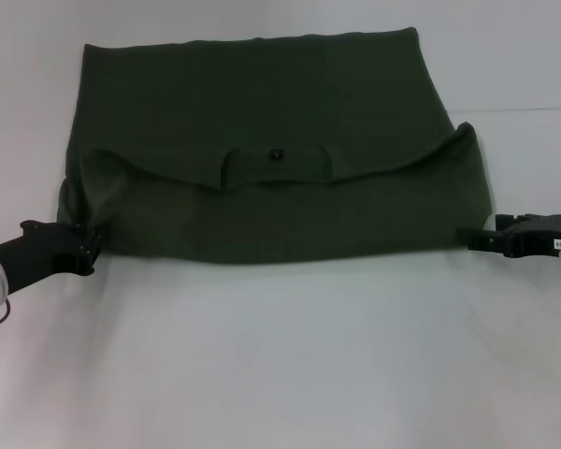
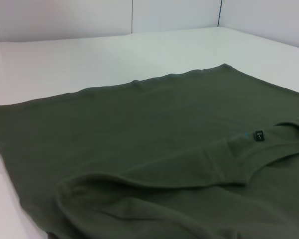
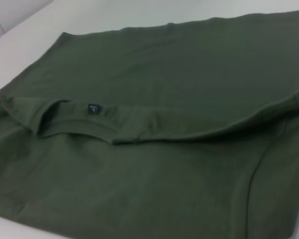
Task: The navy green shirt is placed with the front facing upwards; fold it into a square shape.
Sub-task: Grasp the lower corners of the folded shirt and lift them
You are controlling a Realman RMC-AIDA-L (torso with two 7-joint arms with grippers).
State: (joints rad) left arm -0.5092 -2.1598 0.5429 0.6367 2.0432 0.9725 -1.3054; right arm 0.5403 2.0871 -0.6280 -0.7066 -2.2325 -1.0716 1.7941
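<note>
White table (image 1: 280,355) bears the navy green shirt (image 1: 271,187); left pincer (image 1: 86,251) closed on its left edge, right pincer (image 1: 477,238) state unclear.

head view: high, looking forward and down over the white worktop (image 1: 280,355), far enough back to take in the whole navy green shirt (image 1: 262,122) and both arms at the frame's side edges. left wrist view: low, close, near the shirt's near-left corner, looking across the cloth toward the far wall panels (image 2: 174,15). right wrist view: close, a little higher, from the shirt's right side, looking across it leftward. shared ground: all three catch the collar (image 1: 276,168) with its small black neck tag (image 1: 277,153), seen too in the left wrist (image 2: 258,135) and right wrist views (image 3: 93,108).
</note>
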